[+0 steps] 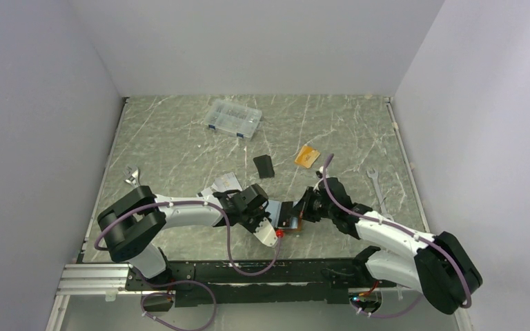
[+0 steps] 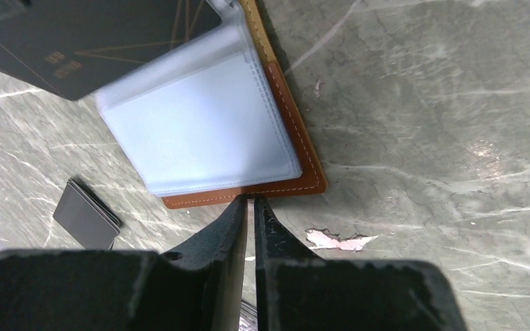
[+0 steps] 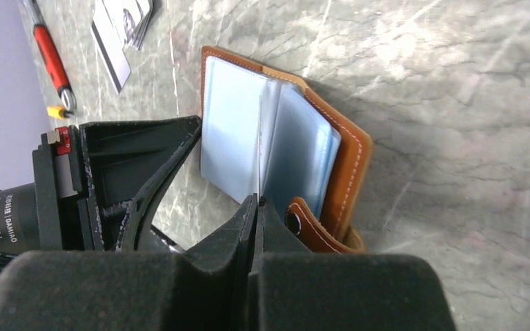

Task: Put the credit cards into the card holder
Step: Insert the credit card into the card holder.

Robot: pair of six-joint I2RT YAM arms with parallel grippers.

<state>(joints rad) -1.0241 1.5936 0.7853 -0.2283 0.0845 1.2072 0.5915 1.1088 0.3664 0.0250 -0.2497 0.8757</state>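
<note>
Top view: the card holder (image 1: 291,219) lies open between the left gripper (image 1: 273,215) and right gripper (image 1: 303,209); an orange card (image 1: 308,156) lies well beyond it. Left wrist: jaws nearly together, tips at the holder's brown edge; grip cannot be told. Right wrist: jaws clenched, tips holding a black card above the holder's clear sleeves (image 3: 297,152).

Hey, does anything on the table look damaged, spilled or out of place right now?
The table has a pale, ragged chipped patch just past the corner of the card holder, close to the left gripper. It looks like scraped or peeled surface finish. Nothing looks spilled.
</note>
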